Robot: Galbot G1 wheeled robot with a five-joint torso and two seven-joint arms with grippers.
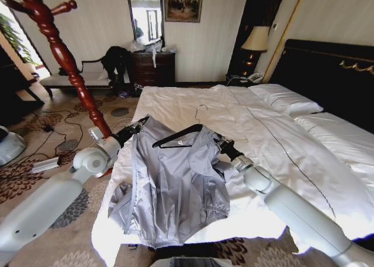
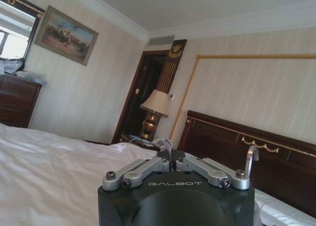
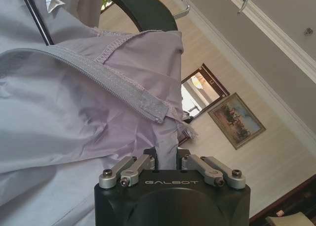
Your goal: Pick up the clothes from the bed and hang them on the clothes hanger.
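Grey jacket (image 1: 175, 185) held spread above the near edge of the bed (image 1: 280, 138), between the two arms, with the black hanger (image 1: 178, 136) inside only its right shoulder and the silver hook (image 1: 200, 110) sticking up. Hem hangs low over the duvet edge; one sleeve droops at the robot's left.

Left hand (image 1: 142, 123) at the jacket's left shoulder, right hand (image 1: 220, 143) at the right shoulder.

Surroundings: a turned red-brown wooden coat stand (image 1: 64, 59) rises just to the left of the left arm, near the bed's corner. Beyond the bed, a dark dresser (image 1: 153, 67) with a mirror above it, a bench carrying a black garment heap (image 1: 115, 59), a framed painting (image 1: 183, 3), a bedside lamp (image 1: 255, 40), cables on the patterned carpet.

Right wrist view: fingers of the right hand (image 3: 168, 162) are pinched closed on a fold of jacket fabric (image 3: 74, 112) beside the zip edge; hanger arm (image 3: 143, 8) and hook overhead.

Left wrist view: left hand (image 2: 171, 162) with fingers drawn together; whether cloth is between them, cannot tell. Behind it, duvet, lamp (image 2: 155, 105), dark headboard (image 2: 247, 152).
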